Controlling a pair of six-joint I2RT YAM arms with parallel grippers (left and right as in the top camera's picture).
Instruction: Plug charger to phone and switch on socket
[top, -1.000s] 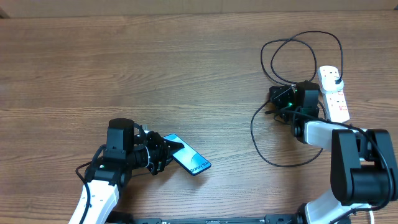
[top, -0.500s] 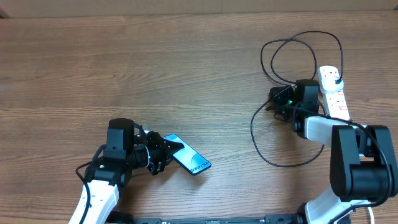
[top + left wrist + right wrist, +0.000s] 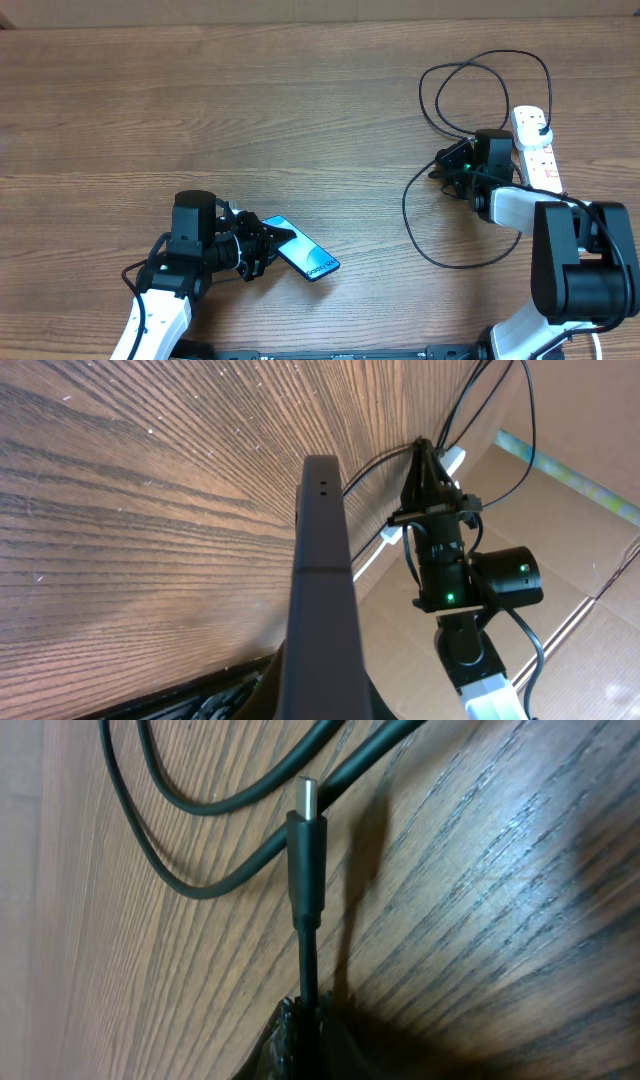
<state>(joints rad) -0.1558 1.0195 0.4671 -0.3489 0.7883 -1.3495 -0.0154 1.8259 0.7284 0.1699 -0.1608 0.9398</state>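
Black cable of the charger (image 3: 305,870) is clamped in the right gripper (image 3: 446,162), with the metal tip free above the wooden surface (image 3: 250,100). Loops of this cable cross just ahead of the tip. The socket (image 3: 537,150) lies beside this arm. Well apart, the left gripper (image 3: 262,245) is closed on the phone (image 3: 308,260).

Overhead: left end effector (image 3: 258,245) covered the phone (image 3: 308,259)'s near end; socket (image 3: 537,152) switch states were too small to read. Right wrist: right end effector (image 3: 303,1025) was mostly cropped at the bottom edge, charger (image 3: 305,870) loops ran off the top. Left wrist: phone showed edge-on, screen hidden, lower end cropped.
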